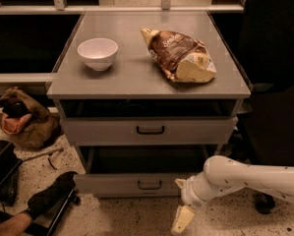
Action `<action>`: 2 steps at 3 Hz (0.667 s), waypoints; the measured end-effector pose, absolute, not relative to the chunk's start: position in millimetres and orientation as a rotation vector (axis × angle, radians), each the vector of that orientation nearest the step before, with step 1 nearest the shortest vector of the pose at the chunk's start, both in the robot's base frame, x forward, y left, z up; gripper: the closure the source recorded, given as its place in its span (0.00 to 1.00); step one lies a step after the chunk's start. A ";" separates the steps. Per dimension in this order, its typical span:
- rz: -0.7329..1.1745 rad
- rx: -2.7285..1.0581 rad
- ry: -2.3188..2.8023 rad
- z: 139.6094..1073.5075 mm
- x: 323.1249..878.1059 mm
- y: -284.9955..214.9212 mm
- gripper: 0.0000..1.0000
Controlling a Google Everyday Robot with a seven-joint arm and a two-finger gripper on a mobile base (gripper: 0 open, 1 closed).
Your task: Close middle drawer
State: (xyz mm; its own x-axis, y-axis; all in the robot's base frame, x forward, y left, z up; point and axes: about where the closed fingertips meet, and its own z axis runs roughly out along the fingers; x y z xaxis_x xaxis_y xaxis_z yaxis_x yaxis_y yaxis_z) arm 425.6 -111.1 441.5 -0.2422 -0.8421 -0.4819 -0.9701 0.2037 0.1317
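Observation:
The middle drawer (136, 185) is the low grey front with a small black bar handle (150, 184). It stands pulled out, with its dark tray showing behind the front. Above it is the taller-fronted grey drawer (149, 131), which has a similar handle and sits slightly out under the cabinet top. My gripper (183, 216) hangs low on the white arm (245, 177). It is near the floor, just left of and below the middle drawer's right front corner, and is not touching the handle.
On the grey cabinet top (132, 73) stand a white bowl (98, 52) and a brown chip bag (178, 55). A brown bag (23, 119) lies on the floor to the left. A shoe (50, 196) and black gear are at the lower left. A dark chair (274, 82) is to the right.

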 end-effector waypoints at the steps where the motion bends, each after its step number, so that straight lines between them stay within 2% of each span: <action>1: 0.573 -1.699 2.108 442.4 455.2 -104.5 0.00; 2: 0.542 -1.677 2.041 451.7 480.1 -106.3 0.00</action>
